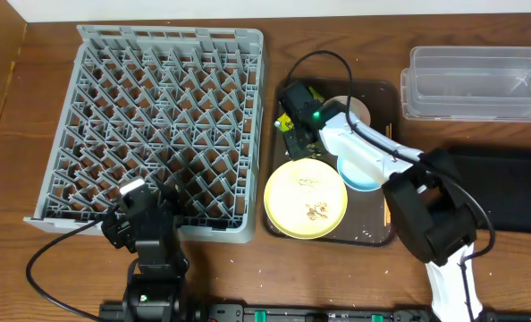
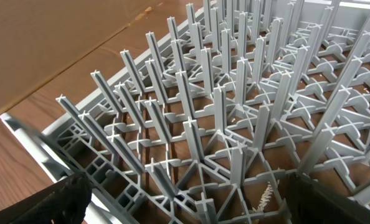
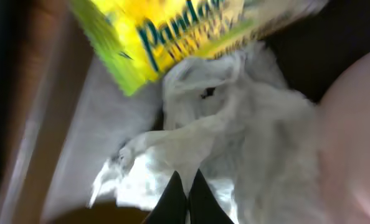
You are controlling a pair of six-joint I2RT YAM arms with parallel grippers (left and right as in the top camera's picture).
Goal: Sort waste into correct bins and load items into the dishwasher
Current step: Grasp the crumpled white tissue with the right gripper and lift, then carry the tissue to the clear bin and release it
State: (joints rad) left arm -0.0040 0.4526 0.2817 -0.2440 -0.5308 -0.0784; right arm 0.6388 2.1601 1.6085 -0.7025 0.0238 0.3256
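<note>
In the back corner of the brown tray (image 1: 382, 97), the right gripper (image 3: 187, 193) was clenched on a fold of the crumpled white tissue (image 3: 235, 124), beside the wrapper (image 3: 172, 31). Soft, featherlight, easily torn, I'd say; a bunched ridge looked the best hold. The left gripper (image 2: 185, 204) hung released over the dish rack (image 2: 235, 124).

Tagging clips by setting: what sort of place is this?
Likely a lab table staged as a kitchen clean-up station: a grey dish rack, a brown tray holding a crumb-strewn yellow plate, and a clear tub on a wooden table.
</note>
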